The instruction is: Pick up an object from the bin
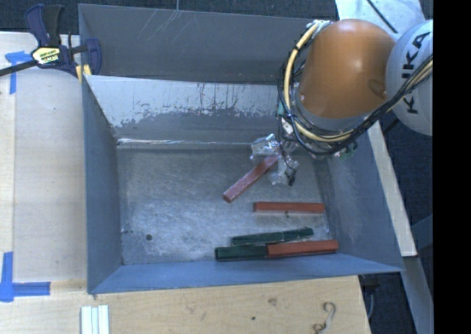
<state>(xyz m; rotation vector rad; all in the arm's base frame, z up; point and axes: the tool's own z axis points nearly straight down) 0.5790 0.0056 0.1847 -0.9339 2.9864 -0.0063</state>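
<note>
Reaching into the grey metal bin (184, 45) from the right, under a rounded orange cover (346, 68) with a bundle of cables (294, 115) around its lower edge. Below that cover, the gripper (278, 161), over the right part of the floor and not far from the far wall. Clenched on a reddish-brown stick (246, 182), with the far right end of this stick between the two fingers (291, 173). Slanting from that end toward the near left, to about the middle of the floor. Cannot tell whether the low left end touches the floor or hangs just above it.

Nearer than the gripper, four more sticks, all lying flat on the right half of the floor. First, near the held stick but apart from it, a red stick (288, 207), lying from left to right. Nearer again, a dark green stick (274, 237), a little turned, with the right end slightly farther than the left. Along the near wall, a second dark green stick (241, 253) on the left and an orange-red stick (303, 249) on the right, end to end in one line and meeting about the middle. Cannot tell whether touching there or overlapping. Just beside this pair on the far side, the first dark green stick, perhaps touching it. On the left half of the floor, pale scuffs and a small dark spot (149, 237).
</note>
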